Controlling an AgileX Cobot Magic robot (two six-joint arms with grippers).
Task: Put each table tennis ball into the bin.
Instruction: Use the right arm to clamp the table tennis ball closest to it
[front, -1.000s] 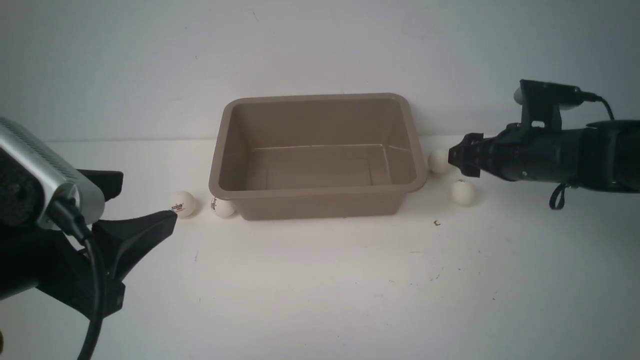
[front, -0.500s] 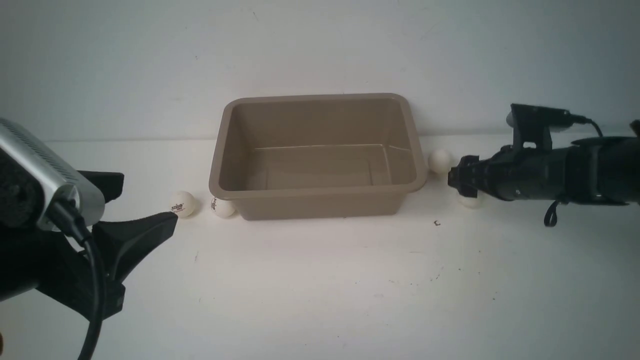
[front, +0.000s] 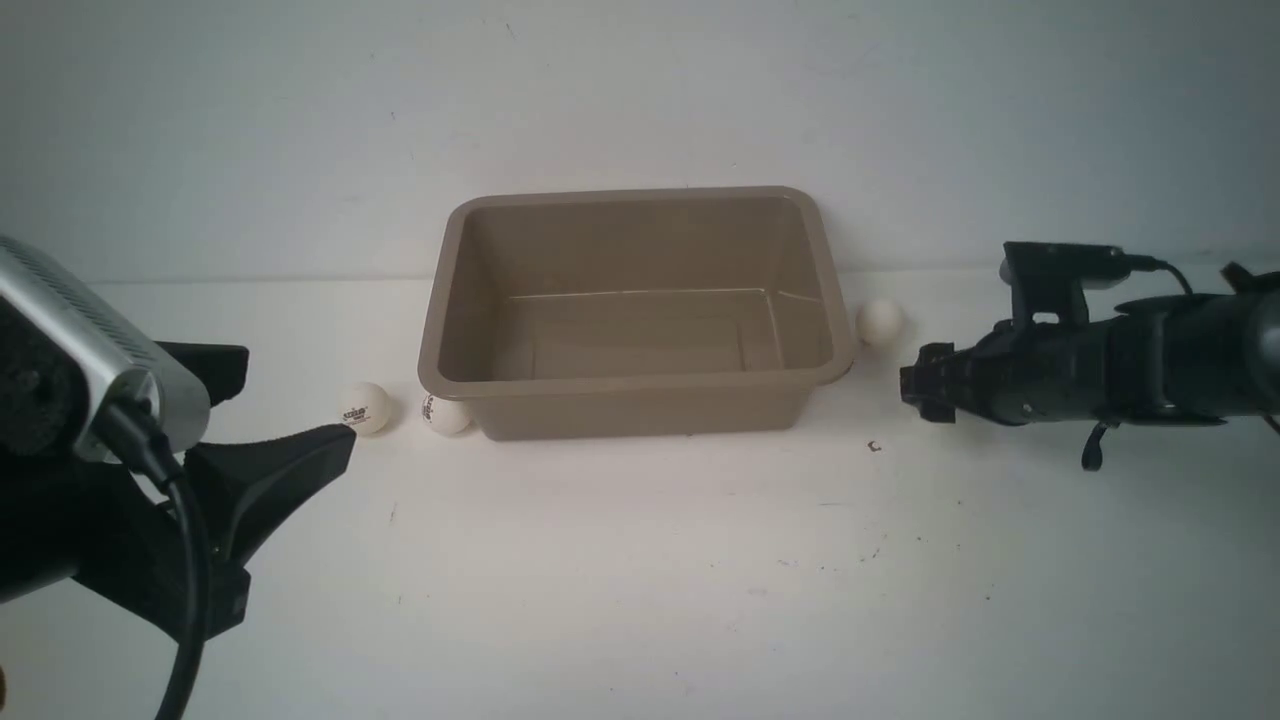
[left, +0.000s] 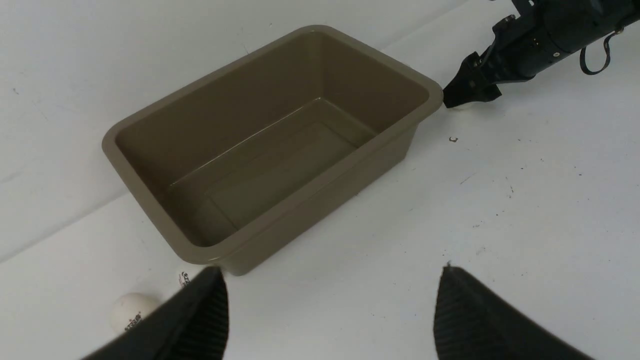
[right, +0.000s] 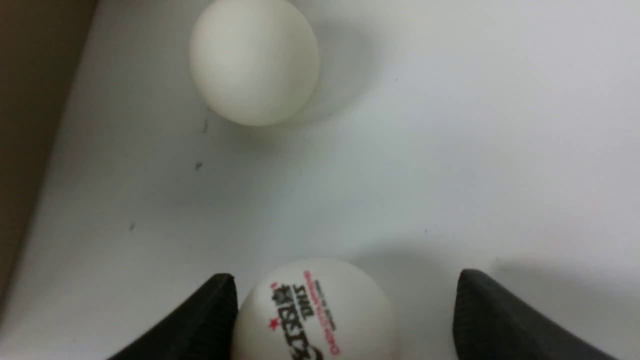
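Reaching in at mid-right of the front frame with the right gripper (front: 915, 393), low over the white table (front: 640, 580), just right of the bin (front: 640, 412). Straddling a logo-printed ball (right: 315, 315) with jaws parted, not clamping it: setting one finger (right: 200, 320) hard by the ball's side, contact impossible to tell, and holding the other finger (right: 505, 320) clear of it. Hiding that ball from the front camera behind the black fingertips. Leaving a plain ball (front: 879, 322) on the table just up and left of the gripper in the front frame, beside the bin's right wall. Hanging at lower left of the front frame with the left gripper (left: 331, 271), jaws spread wide, gripping nothing. Showing an outer ball (front: 365, 407) near its lower fingertip in the frame, and an inner ball (front: 445, 413) just beside the bin's left front corner, both lying on the table outside the bin.
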